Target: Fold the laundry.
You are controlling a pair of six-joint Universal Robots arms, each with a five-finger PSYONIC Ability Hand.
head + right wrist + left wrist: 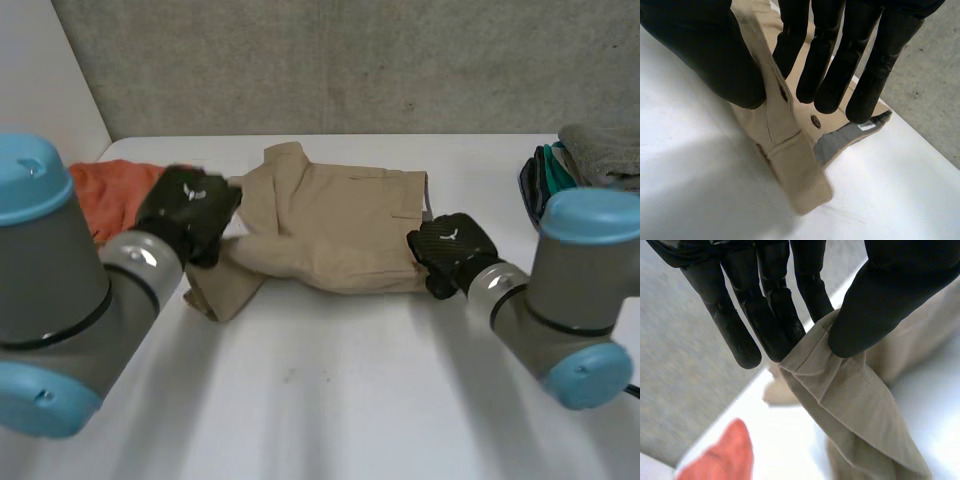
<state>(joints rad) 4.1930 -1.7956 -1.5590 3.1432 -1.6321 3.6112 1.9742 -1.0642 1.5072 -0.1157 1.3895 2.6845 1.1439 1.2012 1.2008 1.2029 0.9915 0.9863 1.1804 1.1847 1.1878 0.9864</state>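
Fingers (767, 315) of my left hand (190, 205) are straight and press a hem of the khaki garment (330, 225) against the thumb (880, 305), so that hand is grasping cloth; fingers (825, 75) of my right hand (450, 245) hang straight over the waistband while the thumb (705, 60) bears on its other face, and I read that as a pinch too. Working down in size: one white table (330, 400) carries everything; one khaki garment, shorts or trousers as far as I can tell, lies across the middle of it with its long axis running side to side, from my left hand to my right; one pile of folded cloths (590, 160) sits at the far right edge, well apart from the right hand, and I cannot count its pieces; one orange cloth (110, 190) lies just beyond the left hand; then the two hands, one at each end of the garment. What the coming move turns on, in my judgement, is that the leg end sits rumpled at the left hand and the buttoned waistband end at the right, so each hand is nearest its own end, and a fold would bring one end across along that axis.
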